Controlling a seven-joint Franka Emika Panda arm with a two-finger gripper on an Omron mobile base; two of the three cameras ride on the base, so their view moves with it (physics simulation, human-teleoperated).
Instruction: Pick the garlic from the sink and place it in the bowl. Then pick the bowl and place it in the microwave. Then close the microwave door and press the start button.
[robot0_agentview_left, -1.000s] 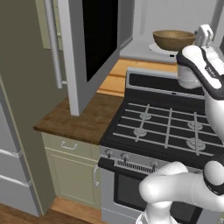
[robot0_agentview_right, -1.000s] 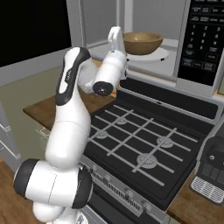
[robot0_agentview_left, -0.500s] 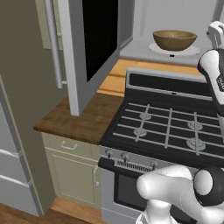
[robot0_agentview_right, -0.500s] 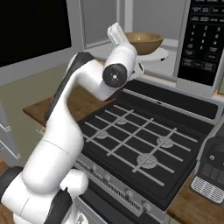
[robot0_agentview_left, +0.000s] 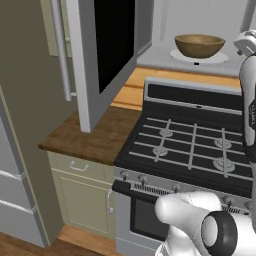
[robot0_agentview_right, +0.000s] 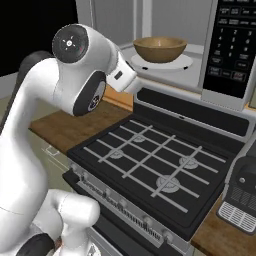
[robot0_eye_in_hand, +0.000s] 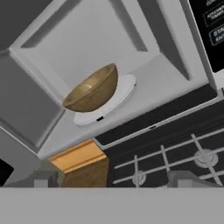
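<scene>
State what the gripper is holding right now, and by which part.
Nothing is held. The gripper is open with empty space between its fingertips, drawn back from the bowl, which sits alone on the turntable inside the microwave.

A home kitchen: gas stove at six o'clock, microwave at twelve, wooden counter, cabinets at eight.

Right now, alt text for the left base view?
A brown wooden bowl sits on the white turntable inside the open microwave, above a black gas stove. The microwave door stands swung wide at left.
</scene>
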